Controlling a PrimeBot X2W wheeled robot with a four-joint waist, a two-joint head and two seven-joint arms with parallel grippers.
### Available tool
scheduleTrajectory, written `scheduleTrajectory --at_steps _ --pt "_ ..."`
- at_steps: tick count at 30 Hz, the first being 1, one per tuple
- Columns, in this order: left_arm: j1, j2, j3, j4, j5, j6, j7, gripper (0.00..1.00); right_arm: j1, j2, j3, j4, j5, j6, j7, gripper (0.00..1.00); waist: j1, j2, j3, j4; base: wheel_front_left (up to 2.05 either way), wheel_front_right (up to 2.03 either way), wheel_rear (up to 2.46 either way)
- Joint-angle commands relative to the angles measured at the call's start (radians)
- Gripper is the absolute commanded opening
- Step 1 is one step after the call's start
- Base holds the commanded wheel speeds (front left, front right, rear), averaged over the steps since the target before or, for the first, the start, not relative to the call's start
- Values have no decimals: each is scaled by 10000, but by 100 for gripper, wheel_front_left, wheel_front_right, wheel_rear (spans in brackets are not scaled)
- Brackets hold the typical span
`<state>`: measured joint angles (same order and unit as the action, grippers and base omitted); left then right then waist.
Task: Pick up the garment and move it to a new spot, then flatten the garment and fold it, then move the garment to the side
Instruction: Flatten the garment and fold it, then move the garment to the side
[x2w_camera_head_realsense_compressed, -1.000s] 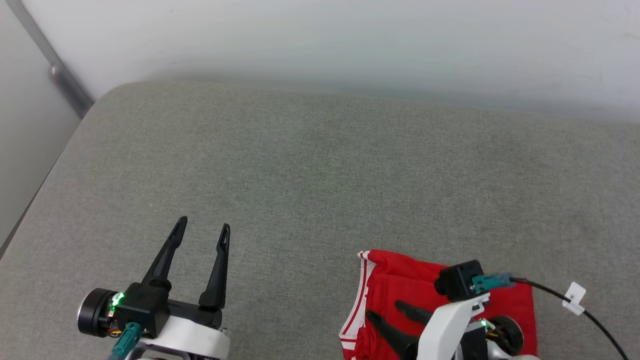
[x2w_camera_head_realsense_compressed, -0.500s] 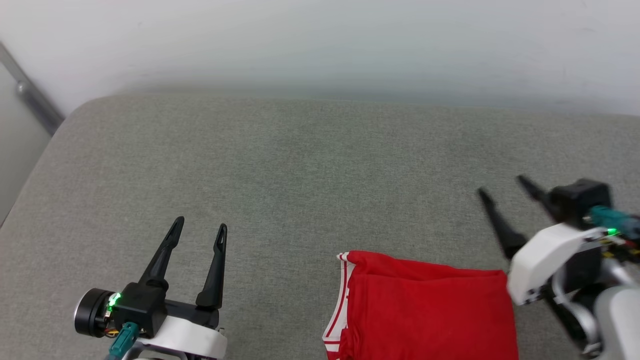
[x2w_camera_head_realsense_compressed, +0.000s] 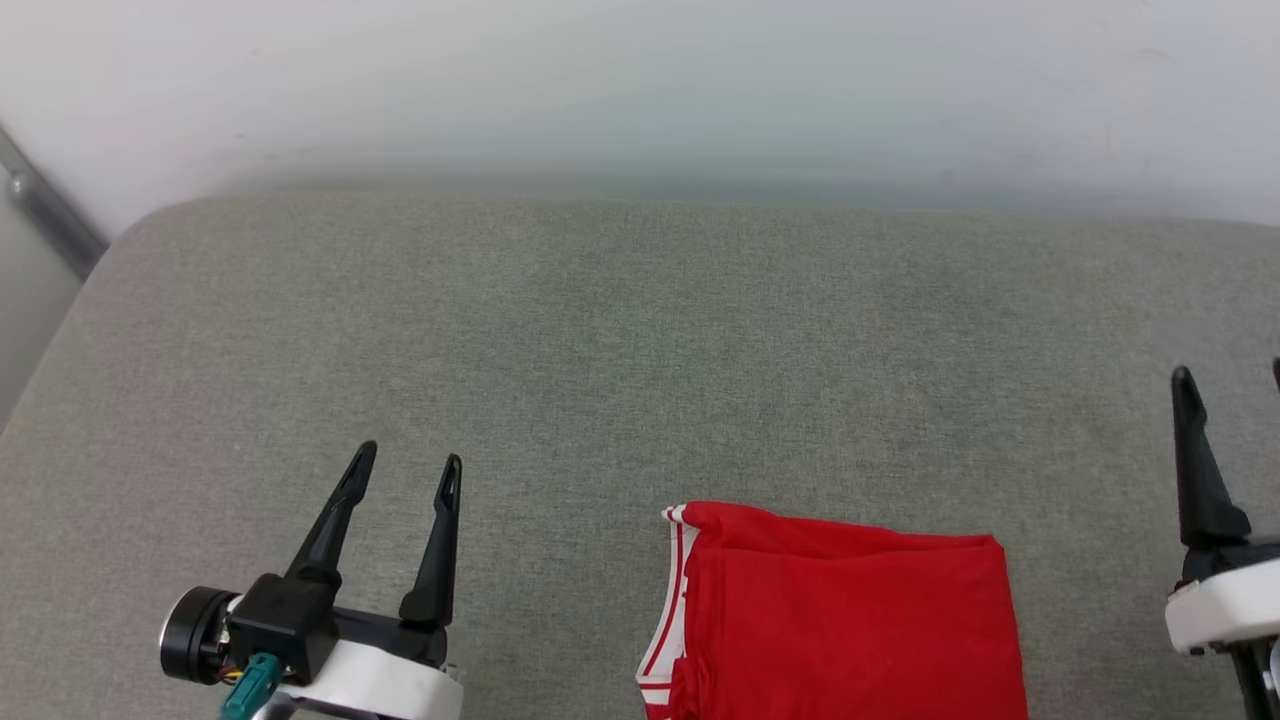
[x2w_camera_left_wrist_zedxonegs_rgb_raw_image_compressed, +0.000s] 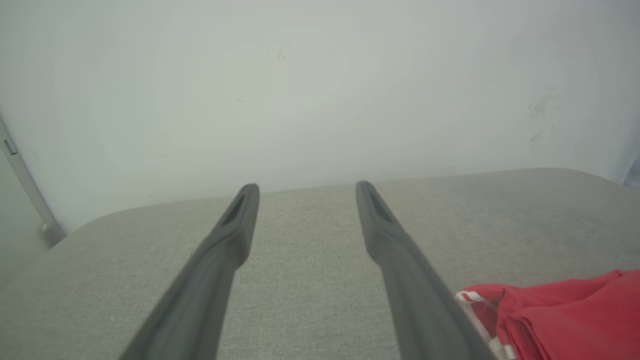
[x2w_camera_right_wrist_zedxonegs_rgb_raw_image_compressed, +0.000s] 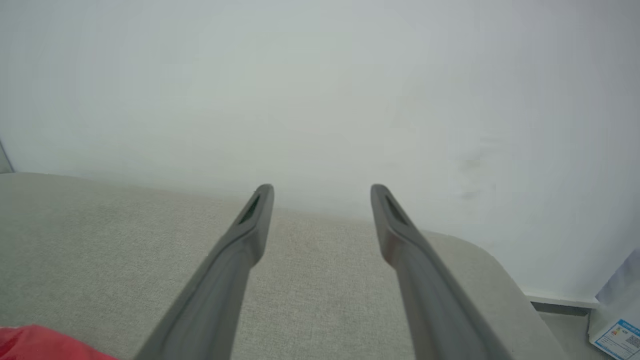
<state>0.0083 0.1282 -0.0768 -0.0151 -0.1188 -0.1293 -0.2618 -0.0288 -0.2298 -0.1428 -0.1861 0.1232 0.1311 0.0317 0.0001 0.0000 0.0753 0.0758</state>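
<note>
Overhead, garment (x2w_camera_head_realsense_compressed: 850, 620) folded flat, right wrist view, labelled paper (x2w_camera_right_wrist_zedxonegs_rgb_raw_image_compressed: 617, 339) aside

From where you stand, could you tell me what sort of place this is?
Probably a plain indoor room: grey fabric surface against a bare white wall, folded red garment on it.

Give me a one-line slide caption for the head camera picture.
Folded red garment on the grey cushion, flanked by the open left pincer and open right pincer.
</note>
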Motion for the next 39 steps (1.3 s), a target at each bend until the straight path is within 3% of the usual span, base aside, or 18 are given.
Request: scheduleTrajectory --at_steps 1,3,13,31,36,39 --pt "109 -1 -12 -64 -45 -8 -42 100 265 316 -172 -159 66 -8 -280 100 -1 0 -19 5 0 0 0" --pt "236 7 24 -88 -108 -9 -43 100 670 779 -373 -229 238 -7 -671 100 -1 0 -54 13 0 0 0" --pt "288 -13 -97 -171 -237 -10 -42 100 1042 1058 -366 -379 -232 -8 -1455 100 -1 0 -104 73 0 0 0" --pt "77 -8 -131 -322 -222 -11 -42 100 1039 1251 -274 -186 -188 -7 -1271 100 -1 0 53 47 0 0 0" --pt "51 34 -187 -281 -186 -11 -43 100 1032 1280 -153 -113 227 -7 -665 100 -1 0 174 62 0 0 0" --pt "-26 59 -217 -271 -167 -11 -42 100 1043 868 263 -207 705 -7 557 100 -1 0 295 88 0 0 0"
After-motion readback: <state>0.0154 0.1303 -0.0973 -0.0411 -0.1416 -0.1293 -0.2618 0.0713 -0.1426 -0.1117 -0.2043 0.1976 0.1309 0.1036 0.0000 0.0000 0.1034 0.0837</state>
